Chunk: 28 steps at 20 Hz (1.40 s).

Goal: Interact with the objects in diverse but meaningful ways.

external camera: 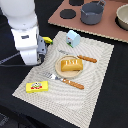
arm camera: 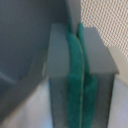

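I see the loaf sitting on its plate mid-mat, knife and fork flanking it, carton behind, yellow box at the near corner. Everything looks laid out and untouched, so I judge most of the work remains. My gripper has its green pads pressed together on nothing, off the mat's left edge in the exterior view. Open room lies right of the plate; the pot crowds the back.

We see a cream striped mat, an orange-brown bread loaf, a yellow box, a pale blue carton, green pads.
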### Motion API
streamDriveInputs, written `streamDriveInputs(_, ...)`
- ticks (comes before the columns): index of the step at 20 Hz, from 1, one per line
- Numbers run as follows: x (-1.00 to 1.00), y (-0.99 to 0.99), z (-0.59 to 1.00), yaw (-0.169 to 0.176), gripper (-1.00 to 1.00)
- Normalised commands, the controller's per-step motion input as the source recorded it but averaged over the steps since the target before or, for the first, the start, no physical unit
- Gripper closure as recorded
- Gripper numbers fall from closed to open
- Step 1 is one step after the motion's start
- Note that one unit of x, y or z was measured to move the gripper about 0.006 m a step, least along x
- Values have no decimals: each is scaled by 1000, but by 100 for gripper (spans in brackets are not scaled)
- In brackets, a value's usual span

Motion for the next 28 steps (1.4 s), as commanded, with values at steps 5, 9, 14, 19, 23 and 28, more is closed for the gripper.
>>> streamDriveInputs(5, 121, -170, -15, -14, -100)
streamDriveInputs(9, 96, -52, 254, -3, -100)
streamDriveInputs(14, 106, 0, 667, -12, -100)
streamDriveInputs(19, 362, 105, 921, -26, -100)
streamDriveInputs(23, 835, 259, 794, -37, -100)
streamDriveInputs(28, 914, 228, 656, -62, -100)
